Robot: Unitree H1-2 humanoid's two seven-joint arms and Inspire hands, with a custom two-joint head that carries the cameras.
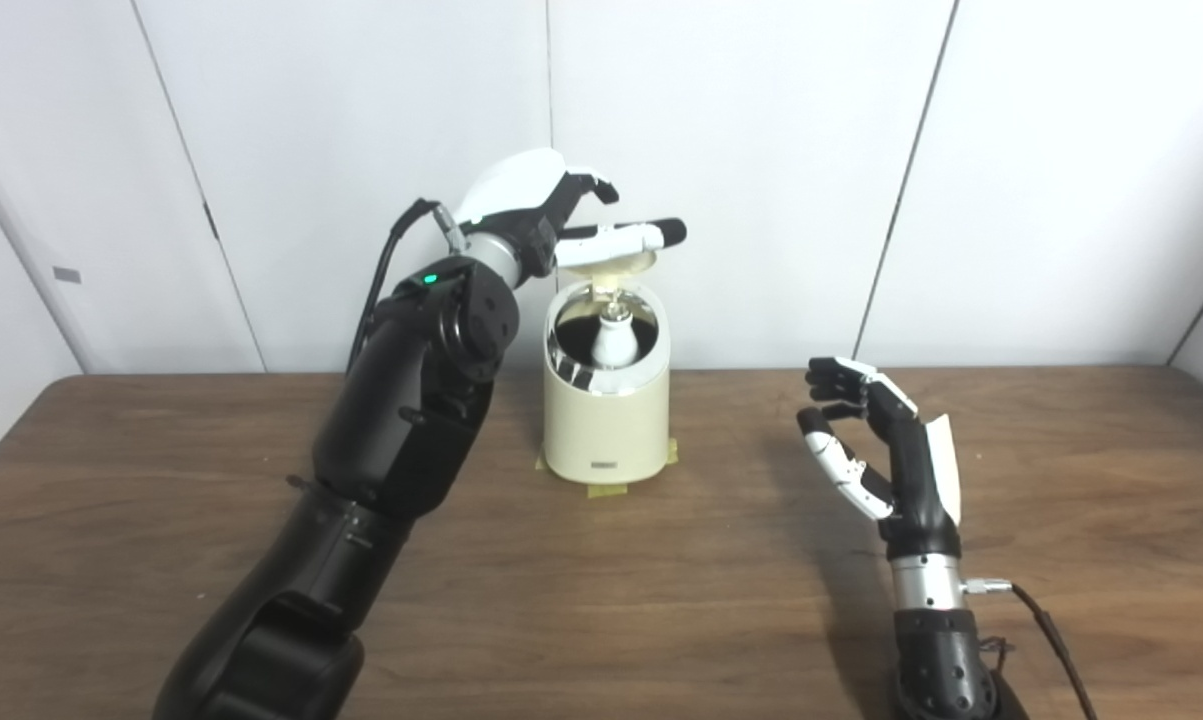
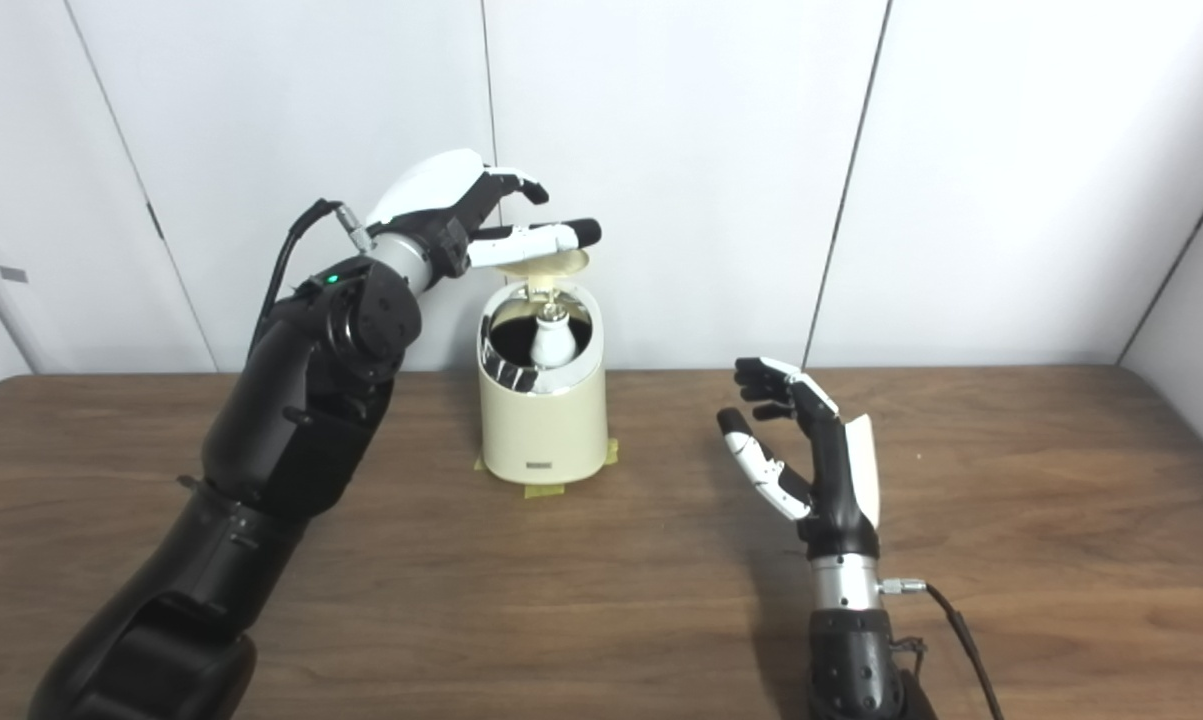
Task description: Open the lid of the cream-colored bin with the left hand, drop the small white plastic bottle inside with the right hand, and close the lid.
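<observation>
The small white plastic bottle (image 1: 613,343) stands inside the cream-colored bin (image 1: 605,425) at frame centre; its lid (image 1: 609,263) is raised, the left hand (image 1: 551,210) upon it, fingers extended; the right hand (image 1: 876,440) hovers empty, fingers apart, over the tabletop (image 1: 661,600).

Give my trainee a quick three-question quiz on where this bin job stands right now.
1. True or false: the small white plastic bottle is already inside the cream-colored bin.
2. Which hand is at the raised lid? A) left hand B) right hand
3. Fill in: the right hand holds ______.

Key
1. True; it stands in the dark opening.
2. A; its fingers reach over the lid, which is up.
3. Nothing; it is open above the wooden table, apart from the bin.
</observation>
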